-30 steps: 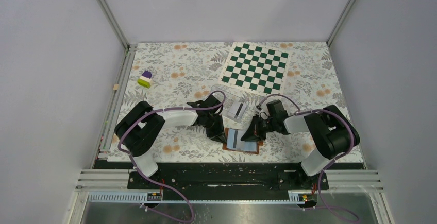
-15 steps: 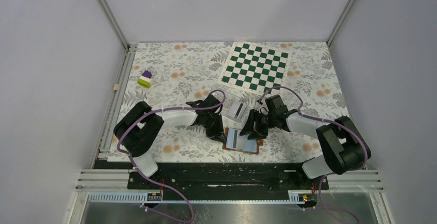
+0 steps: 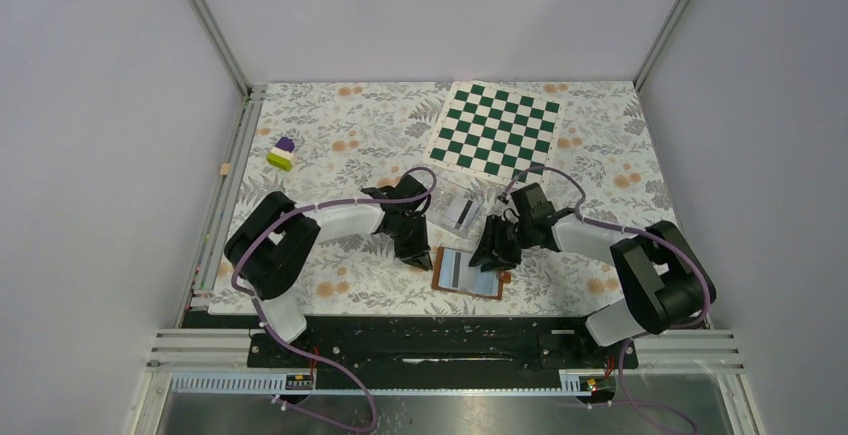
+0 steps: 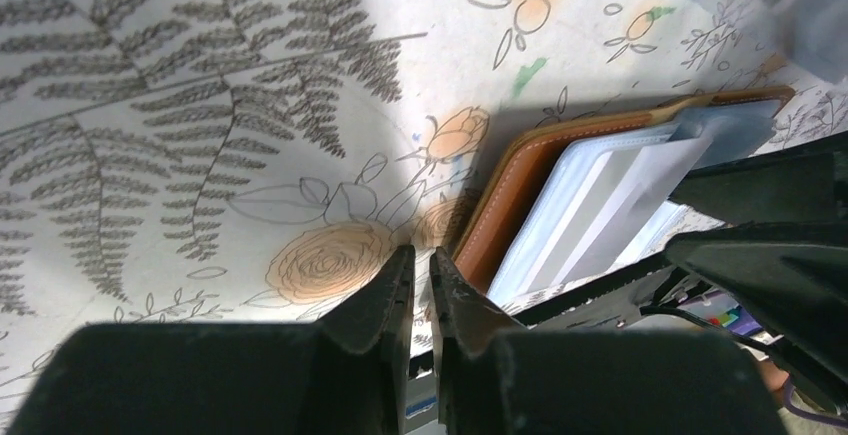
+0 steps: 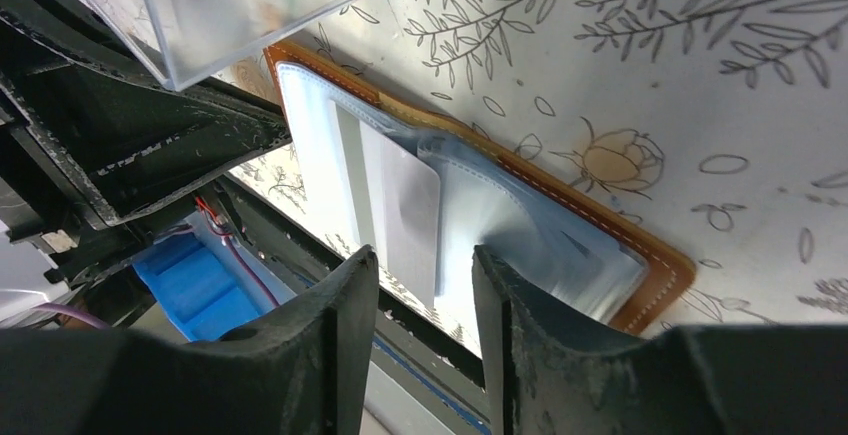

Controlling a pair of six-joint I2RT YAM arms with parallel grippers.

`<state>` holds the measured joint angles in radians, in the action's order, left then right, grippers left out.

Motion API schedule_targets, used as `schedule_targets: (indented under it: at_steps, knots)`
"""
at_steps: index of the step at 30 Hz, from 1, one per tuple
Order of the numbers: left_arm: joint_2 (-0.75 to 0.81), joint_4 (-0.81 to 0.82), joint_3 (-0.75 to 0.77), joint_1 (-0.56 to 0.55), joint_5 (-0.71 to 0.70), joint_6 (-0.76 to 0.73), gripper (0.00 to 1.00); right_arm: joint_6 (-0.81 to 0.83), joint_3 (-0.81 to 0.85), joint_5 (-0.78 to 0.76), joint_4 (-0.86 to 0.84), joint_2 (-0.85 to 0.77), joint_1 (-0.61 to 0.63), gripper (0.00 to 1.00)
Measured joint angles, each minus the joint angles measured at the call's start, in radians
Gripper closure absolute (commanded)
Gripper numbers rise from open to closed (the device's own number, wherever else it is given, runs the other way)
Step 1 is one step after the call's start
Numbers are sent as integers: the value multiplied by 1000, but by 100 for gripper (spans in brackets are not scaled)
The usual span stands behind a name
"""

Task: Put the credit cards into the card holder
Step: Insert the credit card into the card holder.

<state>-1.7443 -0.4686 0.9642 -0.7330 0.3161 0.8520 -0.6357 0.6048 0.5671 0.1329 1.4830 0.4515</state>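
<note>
The card holder (image 3: 482, 282) lies open near the table's front edge, brown leather with pale blue-grey pockets. A whitish credit card (image 3: 452, 269) with a dark stripe sits in its left pocket and shows in the right wrist view as the card (image 5: 400, 205). Another striped card (image 3: 464, 214) lies inside the clear plastic case (image 3: 450, 205) behind it. My right gripper (image 5: 425, 255) hovers open over the holder (image 5: 600, 223), nothing between its fingers. My left gripper (image 4: 420, 255) is shut and empty, just left of the holder's brown edge (image 4: 515, 190).
A green and white chessboard mat (image 3: 497, 130) lies at the back right. A small purple, white and green block (image 3: 282, 153) stands at the back left, and a tiny tan piece (image 3: 226, 169) sits by the left rail. The clear case (image 5: 230, 5) sits close behind both grippers.
My right gripper has opened and let go of the card, which stays in the holder's pocket, and it has drawn back a little. The left gripper has shifted slightly away from the holder's left edge.
</note>
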Motion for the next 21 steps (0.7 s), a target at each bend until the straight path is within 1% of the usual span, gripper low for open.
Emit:
schedule_targets:
  at_steps: [4, 8, 11, 15, 18, 21]
  knots:
    - [-24, -7, 28, -4, 6, -8, 88, -19, 0, 22, -31, 30, 11, 61]
    - [-32, -15, 41, -10, 5, -11, 88, -39, 1, 30, -55, 54, 28, 72]
    - [-32, -16, 43, -16, -1, -10, 88, -54, 10, 28, -63, 77, 59, 80]
    - [-32, -11, 44, -39, -3, -5, 88, -69, 32, 17, -63, 109, 107, 87]
    - [-29, -15, 44, -47, -7, -4, 88, -81, 34, 18, -62, 121, 113, 86]
    - [-29, -16, 43, -47, -8, 1, 88, -89, 35, 20, -62, 124, 113, 79]
